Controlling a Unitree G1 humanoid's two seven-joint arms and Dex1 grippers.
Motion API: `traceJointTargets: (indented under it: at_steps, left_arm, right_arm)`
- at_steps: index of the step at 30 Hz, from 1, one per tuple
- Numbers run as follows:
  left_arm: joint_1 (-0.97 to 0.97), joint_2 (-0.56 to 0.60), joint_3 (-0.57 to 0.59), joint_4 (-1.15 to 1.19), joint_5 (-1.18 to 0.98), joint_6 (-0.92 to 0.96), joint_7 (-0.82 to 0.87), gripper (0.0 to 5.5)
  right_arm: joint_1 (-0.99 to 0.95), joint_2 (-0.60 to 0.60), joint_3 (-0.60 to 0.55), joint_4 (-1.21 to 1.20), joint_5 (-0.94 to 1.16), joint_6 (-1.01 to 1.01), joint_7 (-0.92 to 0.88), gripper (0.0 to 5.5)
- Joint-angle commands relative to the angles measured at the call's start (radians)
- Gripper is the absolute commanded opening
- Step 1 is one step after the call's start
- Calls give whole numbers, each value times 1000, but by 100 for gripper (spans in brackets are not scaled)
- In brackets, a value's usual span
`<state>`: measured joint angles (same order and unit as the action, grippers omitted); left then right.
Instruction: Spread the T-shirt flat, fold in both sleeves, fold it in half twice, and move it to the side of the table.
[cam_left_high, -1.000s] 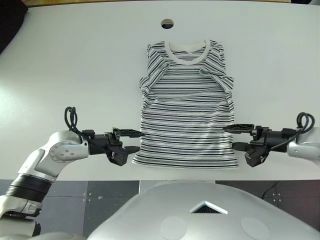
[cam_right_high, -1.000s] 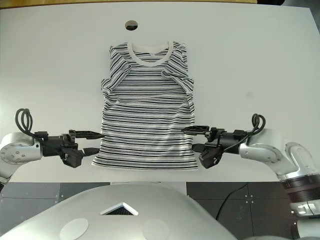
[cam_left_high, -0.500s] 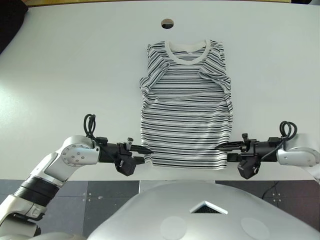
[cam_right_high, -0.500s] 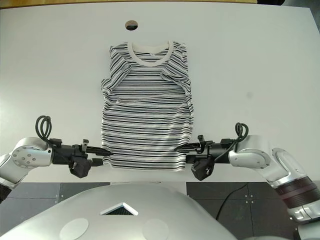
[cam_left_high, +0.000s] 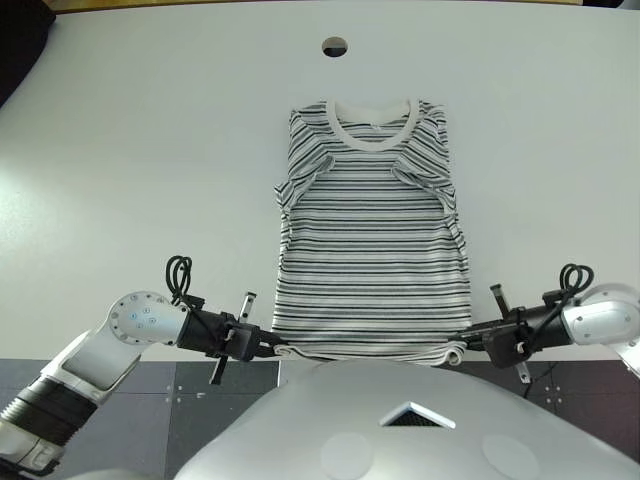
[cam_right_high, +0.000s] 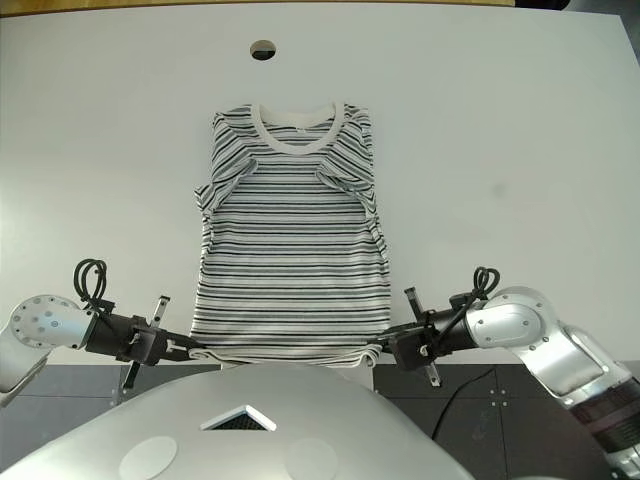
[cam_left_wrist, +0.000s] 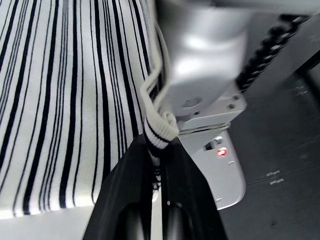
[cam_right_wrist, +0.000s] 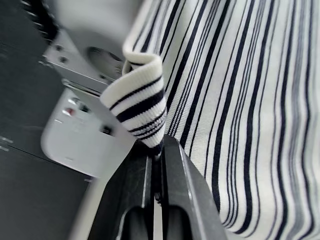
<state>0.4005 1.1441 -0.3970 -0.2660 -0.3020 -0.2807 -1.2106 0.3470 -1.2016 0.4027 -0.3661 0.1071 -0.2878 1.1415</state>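
T-shirt, striped, sleeves folded in, lies centre frame on the white table, collar toward the top; my left gripper and right gripper each pinch a bottom hem corner.

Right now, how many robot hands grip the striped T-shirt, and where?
2. The left hand pinches the left hem corner of the T-shirt; the right hand pinches the right hem corner.
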Motion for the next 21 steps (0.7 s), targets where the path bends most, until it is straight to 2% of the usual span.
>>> traceJointTargets:
  at_steps: [1,4,9,13,16,21]
  left_arm:
    - [3,4,67,-61,-62,59,-4,10]
    - [-69,-72,138,-56,-84,102,69,10]
    - [-289,-234,245,35,-95,163,192,10]
    - [-472,-354,243,154,-30,260,292,10]
    - [-595,-439,230,268,16,340,359,10]
    - [-805,-584,200,576,149,415,482,10]
  right_arm:
    - [-8,11,-59,-39,94,70,15,15]
    - [-73,94,-118,-28,171,106,-20,15]
    - [-288,245,-192,67,212,221,-103,15]
    - [-477,350,-204,206,178,325,-166,15]
    - [-615,428,-172,356,95,389,-221,15]
    - [-775,542,-140,625,-17,407,-273,15]
